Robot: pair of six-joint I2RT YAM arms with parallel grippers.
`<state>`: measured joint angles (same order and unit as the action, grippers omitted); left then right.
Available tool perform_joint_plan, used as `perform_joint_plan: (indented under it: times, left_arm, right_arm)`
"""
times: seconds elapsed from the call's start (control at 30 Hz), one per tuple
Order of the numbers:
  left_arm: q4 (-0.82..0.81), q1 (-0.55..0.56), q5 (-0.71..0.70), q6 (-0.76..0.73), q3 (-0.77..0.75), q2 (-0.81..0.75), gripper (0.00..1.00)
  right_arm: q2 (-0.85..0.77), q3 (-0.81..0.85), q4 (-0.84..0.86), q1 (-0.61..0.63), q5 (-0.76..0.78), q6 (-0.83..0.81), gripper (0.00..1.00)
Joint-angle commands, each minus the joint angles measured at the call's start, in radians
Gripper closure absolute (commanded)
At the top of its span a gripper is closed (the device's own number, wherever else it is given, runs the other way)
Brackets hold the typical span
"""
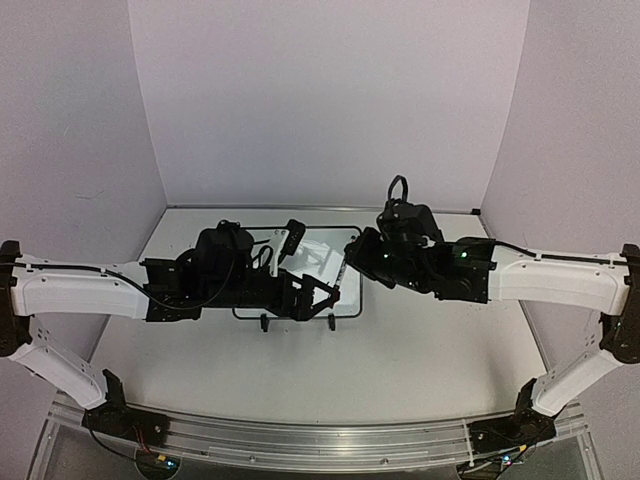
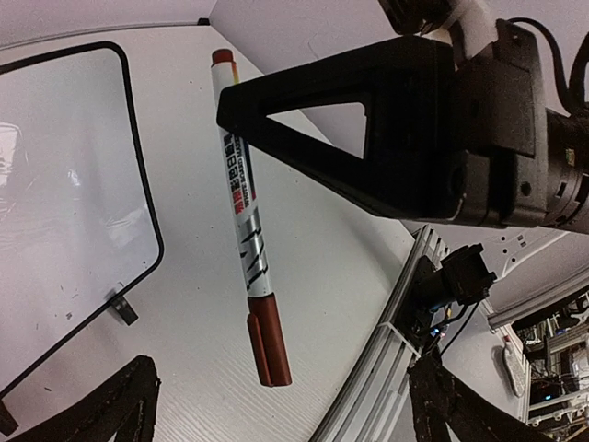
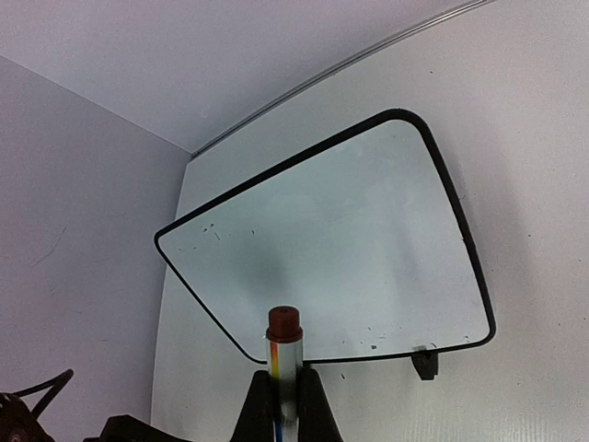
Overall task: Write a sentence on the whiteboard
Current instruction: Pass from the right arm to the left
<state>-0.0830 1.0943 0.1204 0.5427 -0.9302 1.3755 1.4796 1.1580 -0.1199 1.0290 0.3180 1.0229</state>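
Hanging marker (image 2: 241, 198) near whiteboard (image 2: 74, 184) rim

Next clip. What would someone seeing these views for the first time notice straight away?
The right gripper is shut on a white marker with red-brown ends, held close beside the whiteboard. The whiteboard lies mid-table where the two arms meet, and it is blank apart from a few specks. The left gripper stands wide open and empty by the board.
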Motion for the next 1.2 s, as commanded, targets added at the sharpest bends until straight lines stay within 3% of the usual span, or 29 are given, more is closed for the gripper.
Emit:
perform_joint_plan:
  times: [0.0,0.2,0.43,0.7,0.83,0.9,0.93,1.1,1.17]
  left_arm:
    - [-0.062,0.007,-0.009,0.040,-0.018,0.014,0.11]
    - [-0.104,0.007,0.037,0.068,-0.013,0.027,0.33]
    - [-0.112,0.006,0.049,0.075,-0.010,0.014,0.65]
    - [-0.110,-0.003,0.038,0.094,0.001,0.013,0.80]
    - [-0.110,-0.015,0.045,0.103,-0.002,0.024,0.97]
    - [-0.099,-0.029,0.057,0.107,-0.004,0.029,1.00]
    - [-0.088,-0.038,0.065,0.104,-0.004,0.029,1.00]
    - [-0.050,-0.127,0.171,0.091,0.031,-0.018,1.00]
    - [0.015,-0.162,0.227,0.047,0.029,-0.041,1.00]
  right_arm:
    - [0.026,0.058,0.090,0.014,0.013,0.009,1.00]
    - [0.026,0.042,0.156,0.019,-0.014,0.000,1.00]
    - [0.009,0.017,0.176,0.021,-0.008,0.000,1.00]
    - [-0.008,-0.002,0.188,0.021,-0.012,0.002,1.00]
    - [-0.014,-0.009,0.190,0.021,-0.027,0.000,1.00]
    - [-0.025,-0.020,0.189,0.022,-0.032,0.001,1.00]
    - [-0.034,-0.030,0.189,0.021,-0.032,0.000,0.95]
    - [-0.102,-0.055,0.123,0.019,-0.025,-0.088,0.37]
    - [-0.131,-0.020,0.027,0.018,-0.032,-0.163,0.26]
